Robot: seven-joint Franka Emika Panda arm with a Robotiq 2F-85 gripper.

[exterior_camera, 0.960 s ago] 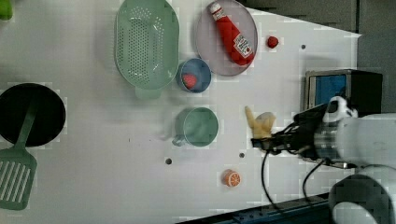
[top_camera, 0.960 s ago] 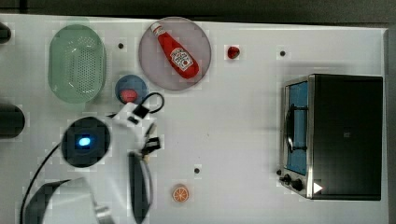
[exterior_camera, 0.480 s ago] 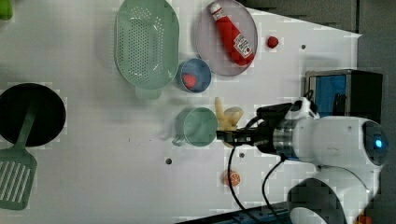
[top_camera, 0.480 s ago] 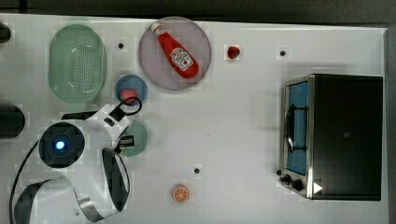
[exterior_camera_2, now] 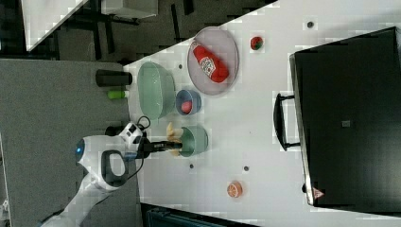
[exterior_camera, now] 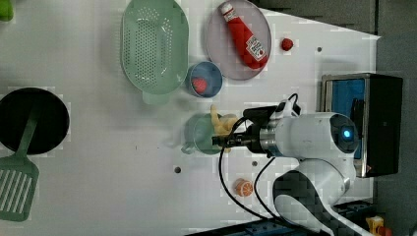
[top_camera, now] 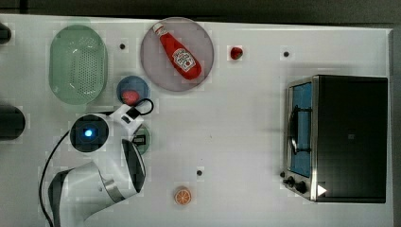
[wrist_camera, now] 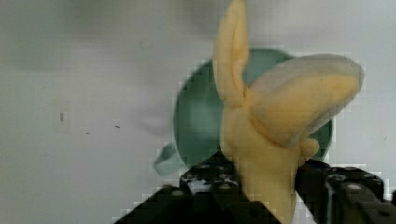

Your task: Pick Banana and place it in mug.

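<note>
The banana (wrist_camera: 271,116), pale yellow and lumpy, sits between the fingers of my gripper (wrist_camera: 261,179), which is shut on it. It hangs directly over the green mug (wrist_camera: 196,116), whose small handle points away from the fingers. In the left view the banana (exterior_camera: 220,123) sticks up at the mug's (exterior_camera: 199,137) right rim, with the gripper (exterior_camera: 219,141) reaching in from the left view's right. In the right view the banana (exterior_camera_2: 172,135) is at the mug's (exterior_camera_2: 196,141) left edge. In the top view the arm covers most of the mug (top_camera: 147,138).
A blue bowl (top_camera: 132,90) holding a red piece stands just beyond the mug. The pale green colander (top_camera: 78,64), a plate with a ketchup bottle (top_camera: 179,54), an orange slice (top_camera: 182,195), a small red fruit (top_camera: 235,52) and a toaster oven (top_camera: 338,137) share the table.
The arm has carried the banana leftward in the left view, from beside the mug to directly over it.
</note>
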